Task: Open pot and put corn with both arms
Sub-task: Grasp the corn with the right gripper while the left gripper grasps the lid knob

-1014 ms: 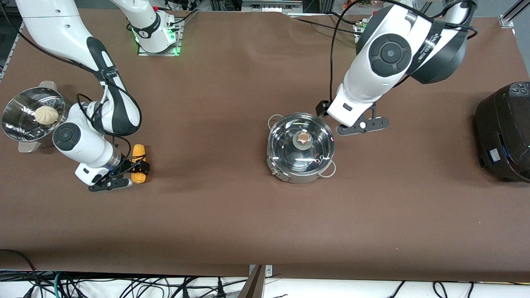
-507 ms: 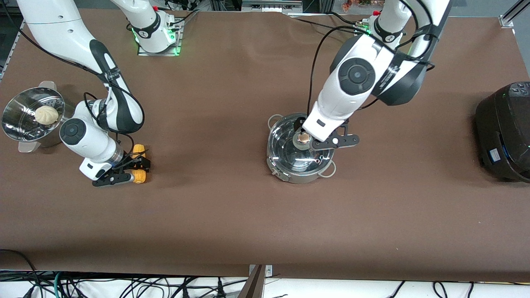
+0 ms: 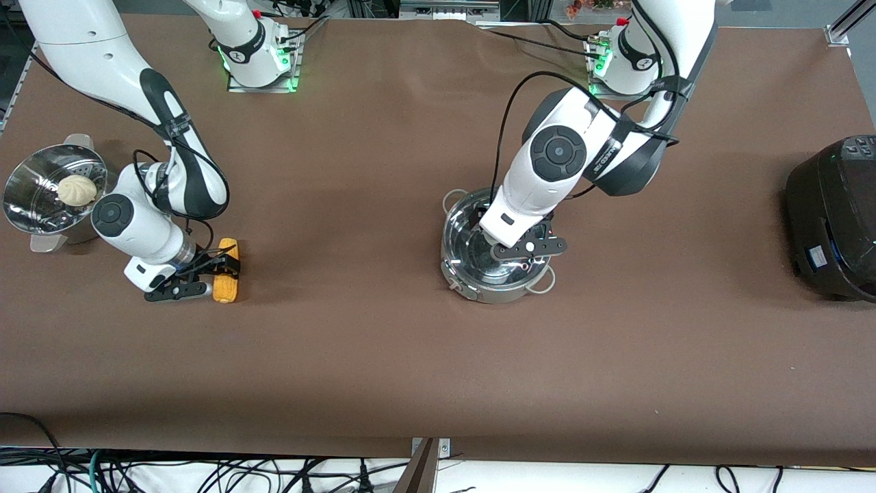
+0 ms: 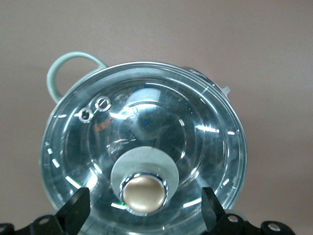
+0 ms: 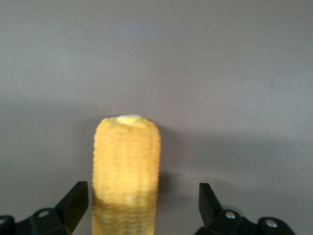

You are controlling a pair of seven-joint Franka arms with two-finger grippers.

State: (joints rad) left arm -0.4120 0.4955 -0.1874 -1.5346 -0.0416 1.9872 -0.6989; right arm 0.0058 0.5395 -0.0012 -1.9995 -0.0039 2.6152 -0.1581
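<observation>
The steel pot (image 3: 457,274) stands mid-table with its clear glass lid (image 3: 465,239) on; the lid also shows in the left wrist view (image 4: 146,127). My left gripper (image 3: 504,237) is low over the lid and open, still above the tan knob (image 4: 143,194). The hand hides the knob in the front view. The yellow corn (image 3: 226,272) lies on the table toward the right arm's end. My right gripper (image 3: 216,268) is open with the corn (image 5: 126,166) between its fingers, nearer one finger (image 5: 73,203).
A steel perforated steamer pot (image 3: 31,205) holding a white bun (image 3: 76,190) stands at the table edge beside the right arm. A large black cooker (image 3: 831,219) sits at the left arm's end. Brown table cover (image 3: 383,356) lies all around.
My left arm swung from beside the pot to over the lid and came down toward the knob. My right gripper shifted slightly at the corn, still open.
</observation>
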